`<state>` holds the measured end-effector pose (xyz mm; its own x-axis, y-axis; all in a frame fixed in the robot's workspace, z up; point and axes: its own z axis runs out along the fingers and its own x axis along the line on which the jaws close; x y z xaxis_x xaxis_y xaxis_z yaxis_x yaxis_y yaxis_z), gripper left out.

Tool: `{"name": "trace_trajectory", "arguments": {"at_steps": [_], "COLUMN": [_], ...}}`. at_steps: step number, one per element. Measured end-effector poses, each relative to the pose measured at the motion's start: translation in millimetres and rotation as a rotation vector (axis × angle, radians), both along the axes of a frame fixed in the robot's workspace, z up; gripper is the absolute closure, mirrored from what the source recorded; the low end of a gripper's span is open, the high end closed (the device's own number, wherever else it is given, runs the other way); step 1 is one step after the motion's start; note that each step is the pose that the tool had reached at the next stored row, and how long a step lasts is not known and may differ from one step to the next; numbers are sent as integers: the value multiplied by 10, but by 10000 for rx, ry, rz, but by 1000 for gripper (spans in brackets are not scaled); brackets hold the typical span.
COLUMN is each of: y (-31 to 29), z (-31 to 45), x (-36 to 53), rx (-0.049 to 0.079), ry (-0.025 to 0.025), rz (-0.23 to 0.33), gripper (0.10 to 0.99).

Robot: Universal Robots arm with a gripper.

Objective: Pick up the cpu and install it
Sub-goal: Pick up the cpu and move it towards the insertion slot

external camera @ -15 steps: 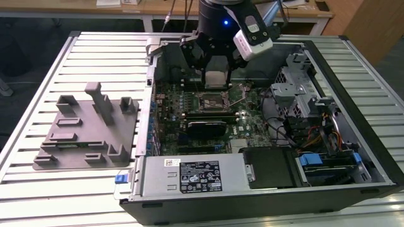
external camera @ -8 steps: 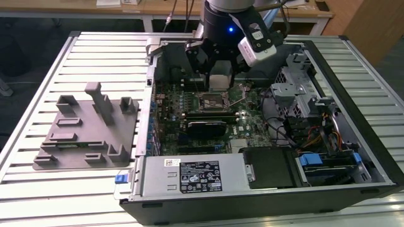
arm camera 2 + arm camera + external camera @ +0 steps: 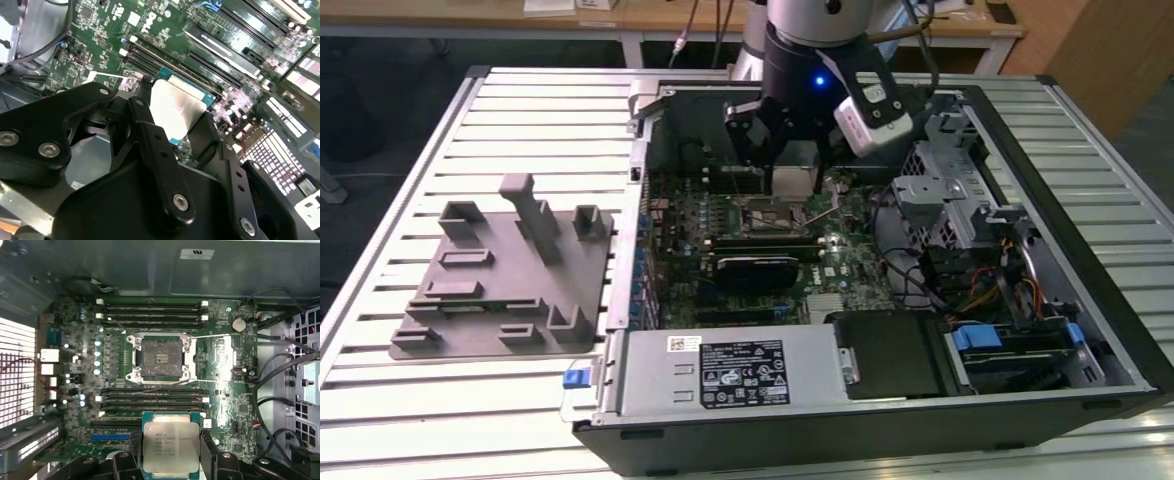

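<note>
The cpu (image 3: 171, 447) is a small square chip with a silvery top and a thin green rim. My gripper (image 3: 171, 441) is shut on it, with a black finger (image 3: 131, 452) against each side. In the second wrist view the cpu (image 3: 175, 112) sits flat between the same fingers (image 3: 150, 135) of the gripper (image 3: 176, 124). It hangs above the motherboard, short of the open socket (image 3: 160, 358), whose bare contact bed shows. In the exterior view the gripper (image 3: 783, 160) with the cpu (image 3: 797, 170) is inside the computer case, just behind the socket (image 3: 767, 212).
Memory slots (image 3: 155, 310) and more slots (image 3: 152, 397) flank the socket, and thin metal levers (image 3: 210, 335) cross its frame. Black cables (image 3: 280, 365) and a drive cage (image 3: 941, 175) line one side of the case. A grey tray (image 3: 494, 290) with upright blocks lies at the exterior view's left.
</note>
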<state>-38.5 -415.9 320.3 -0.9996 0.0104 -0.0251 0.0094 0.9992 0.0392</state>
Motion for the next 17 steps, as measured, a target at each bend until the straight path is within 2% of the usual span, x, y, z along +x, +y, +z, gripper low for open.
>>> {"name": "trace_trajectory", "arguments": {"at_steps": [8, 17], "y": [5, 39], "z": [-146, -309], "x": [112, 165], "rx": [0, 0], "ry": [3, 11], "rz": [1, -1], "gripper": [545, 545]}}
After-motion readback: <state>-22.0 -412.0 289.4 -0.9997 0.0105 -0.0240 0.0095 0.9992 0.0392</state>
